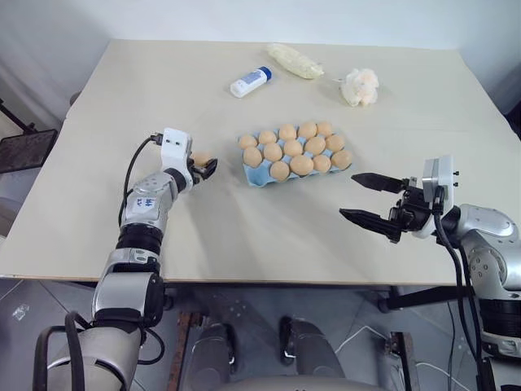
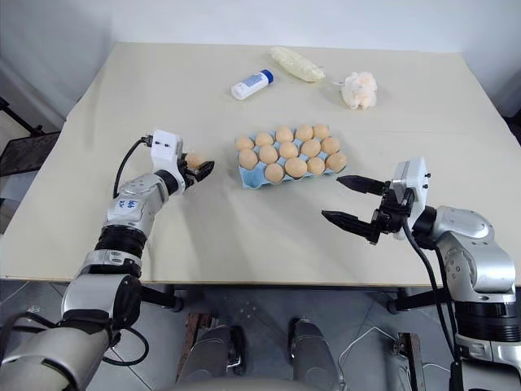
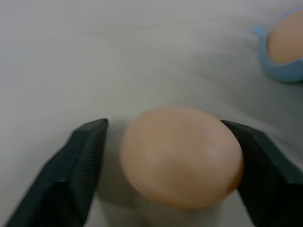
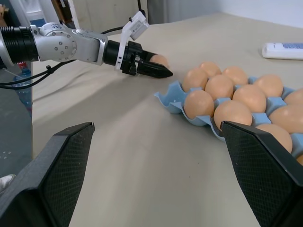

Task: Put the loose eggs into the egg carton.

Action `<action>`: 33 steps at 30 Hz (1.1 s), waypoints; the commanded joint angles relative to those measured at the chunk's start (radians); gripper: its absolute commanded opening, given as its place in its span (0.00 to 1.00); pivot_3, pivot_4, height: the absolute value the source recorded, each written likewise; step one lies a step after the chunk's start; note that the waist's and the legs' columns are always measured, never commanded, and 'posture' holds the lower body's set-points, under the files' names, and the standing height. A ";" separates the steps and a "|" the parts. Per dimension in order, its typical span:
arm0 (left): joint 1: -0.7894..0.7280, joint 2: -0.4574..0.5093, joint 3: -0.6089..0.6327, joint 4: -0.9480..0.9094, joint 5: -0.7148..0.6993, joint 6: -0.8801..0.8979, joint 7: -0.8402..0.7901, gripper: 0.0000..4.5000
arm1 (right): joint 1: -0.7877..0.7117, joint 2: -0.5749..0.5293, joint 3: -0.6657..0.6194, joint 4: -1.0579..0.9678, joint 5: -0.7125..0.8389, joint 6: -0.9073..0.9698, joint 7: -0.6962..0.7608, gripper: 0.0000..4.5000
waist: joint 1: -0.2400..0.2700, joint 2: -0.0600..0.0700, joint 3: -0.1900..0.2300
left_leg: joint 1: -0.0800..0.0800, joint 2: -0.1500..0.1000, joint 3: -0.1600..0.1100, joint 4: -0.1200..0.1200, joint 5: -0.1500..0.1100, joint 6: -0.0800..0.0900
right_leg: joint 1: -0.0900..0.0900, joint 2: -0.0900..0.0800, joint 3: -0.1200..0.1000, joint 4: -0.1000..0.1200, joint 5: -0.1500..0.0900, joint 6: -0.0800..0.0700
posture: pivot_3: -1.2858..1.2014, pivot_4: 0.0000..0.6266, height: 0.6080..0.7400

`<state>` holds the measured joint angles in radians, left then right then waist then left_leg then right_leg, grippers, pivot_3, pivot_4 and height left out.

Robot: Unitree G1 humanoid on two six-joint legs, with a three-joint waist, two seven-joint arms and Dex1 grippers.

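Head views: the left gripper [image 1: 203, 165] brackets a light orange-tan oval egg [image 1: 199, 158] left of the table's [image 1: 269, 236] centre, beside the light blue moulded-pulp egg carton [image 1: 254, 173] at centre. Left wrist view: one finger [image 3: 262, 165] touches the egg, the other stands just off it. Right wrist view: the right gripper [image 4: 156, 175] gapes empty beside the carton.

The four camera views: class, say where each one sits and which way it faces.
Left eye view: head, looking down at the beige table; both arms show.
Right eye view: same scene, shifted sideways.
Left wrist view: along the left claw at a tan oval egg.
Right wrist view: between the right claw's fingers toward the light blue pulp egg carton.
Shared: the carton.
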<state>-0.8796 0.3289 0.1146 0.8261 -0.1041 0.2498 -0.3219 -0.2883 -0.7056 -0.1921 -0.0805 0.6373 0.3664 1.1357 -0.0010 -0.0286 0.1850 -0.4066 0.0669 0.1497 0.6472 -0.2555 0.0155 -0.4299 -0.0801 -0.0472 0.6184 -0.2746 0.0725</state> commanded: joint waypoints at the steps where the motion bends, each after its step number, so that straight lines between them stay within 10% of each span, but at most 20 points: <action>1: -0.024 0.002 -0.003 0.007 0.006 -0.009 -0.007 0.59 | 0.006 -0.025 -0.039 -0.044 0.013 0.001 -0.005 1.00 | 0.000 0.000 0.000 | 0.000 0.000 0.000 0.000 0.000 0.000 | 0.000 0.000 0.000 0.000 0.000 0.000 | 0.52 0.24 1.00; 14: 0.051 -0.038 -0.059 -0.352 -0.146 0.021 -0.362 0.55 | 0.029 -0.016 -0.062 -0.054 0.025 -0.020 -0.011 1.00 | 0.001 0.000 0.000 | 0.000 0.000 0.000 0.000 -0.002 -0.003 | 0.000 0.000 0.000 0.000 0.000 0.000 | 0.52 0.24 1.00; 27: 0.003 -0.043 -0.131 -0.268 -0.116 0.038 -0.484 0.55 | 0.097 0.001 -0.093 -0.084 0.020 -0.047 -0.048 1.00 | -0.001 0.000 0.000 | 0.000 -0.001 0.000 0.001 0.001 0.000 | 0.000 0.002 0.001 0.001 0.000 0.000 | 0.52 0.24 1.00; 33: -0.038 -0.072 -0.119 -0.166 -0.106 -0.058 -0.460 0.98 | 0.117 0.003 -0.098 -0.086 0.020 -0.055 -0.057 1.00 | 0.000 0.000 0.000 | 0.000 -0.002 0.000 0.002 0.000 0.002 | 0.001 0.001 0.000 0.000 0.000 0.001 | 0.52 0.24 1.00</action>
<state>-0.8883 0.2652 -0.0165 0.6523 -0.2149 0.2317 -0.7868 -0.1744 -0.7026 -0.2483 -0.1362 0.6402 0.3289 1.0831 -0.0010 -0.0286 0.1850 -0.4070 0.0647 0.1496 0.6487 -0.2553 0.0177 -0.4292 -0.0789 -0.0468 0.6183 -0.2741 0.0735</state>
